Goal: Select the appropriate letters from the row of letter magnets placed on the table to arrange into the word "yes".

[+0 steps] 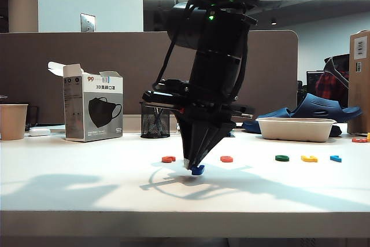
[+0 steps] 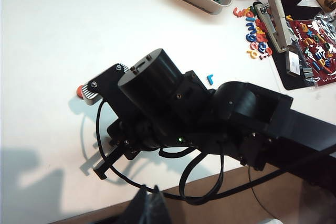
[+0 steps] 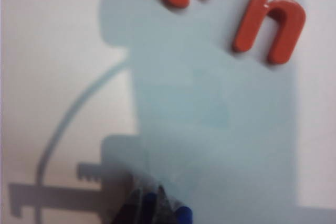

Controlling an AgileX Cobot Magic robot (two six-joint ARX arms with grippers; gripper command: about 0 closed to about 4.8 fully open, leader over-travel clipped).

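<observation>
We saw the table (image 1: 69, 189), wide and white, carrying everything else. Above its middle stood the right arm (image 1: 217, 56), a bulky black column pointing down, throwing a shadow onto the tabletop. At the back left stood a box of face masks (image 1: 92, 108), with a paper cup (image 1: 13, 121) further left and a black mesh pot (image 1: 155, 122) partly behind the arm. To the right sat a shallow pale tray (image 1: 296, 129), which the left wrist view showed holding many coloured letters.

The right gripper (image 1: 193, 167) hung just over the table in front of the row of letter magnets, its jaws closed tight on the dark blue letter (image 1: 198, 170), which poked out below the tips close to the surface; we could not tell whether it touched. The right wrist view showed the same blue piece (image 3: 181, 214) pinched at the fingertips.

The remaining letters lay in a row behind: an orange-red letter (image 1: 168, 158) left of the gripper, another orange-red letter (image 1: 226, 158) right of it, then the green letter (image 1: 282, 158), the yellow letter (image 1: 309, 158) and the light blue letter (image 1: 336, 158).

Of the left gripper we saw only a dark tip (image 2: 149, 208) at the edge of its own view, and we could not tell how far open it was.
</observation>
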